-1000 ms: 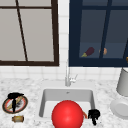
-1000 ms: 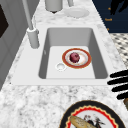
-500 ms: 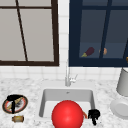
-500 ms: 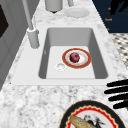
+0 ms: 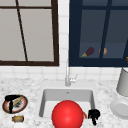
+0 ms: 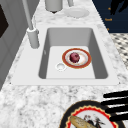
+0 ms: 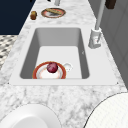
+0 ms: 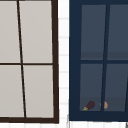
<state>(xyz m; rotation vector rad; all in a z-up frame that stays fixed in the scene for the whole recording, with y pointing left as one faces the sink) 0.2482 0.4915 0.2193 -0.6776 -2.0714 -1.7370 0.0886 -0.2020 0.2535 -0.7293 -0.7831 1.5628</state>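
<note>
My left hand [image 5: 11, 98] hovers just above a patterned plate [image 5: 15, 104] on the counter left of the sink; its fingers [image 6: 117, 102] lie straight over the plate's rim [image 6: 75, 107], holding nothing. A piece of bread [image 6: 79, 122] lies on that plate. My right hand [image 5: 93, 114] hangs by the sink's front right corner, relaxed and empty. A large red ball [image 5: 67, 115] covers the sink's front. In the basin [image 6: 75, 35] sits an orange-rimmed plate [image 6: 85, 60] with a dark red fruit [image 6: 74, 57] on it.
A faucet [image 5: 67, 77] stands behind the basin. A grey canister [image 5: 123, 82] and a white dish [image 5: 120, 108] are on the right counter. A small brown item [image 5: 18, 118] lies beside the patterned plate. An eggplant [image 8: 89, 105] shows behind the dark glass.
In the left side view the left hand's fingers have dropped lower, closer to the patterned plate. The right hand and the things in the sink stay put.
</note>
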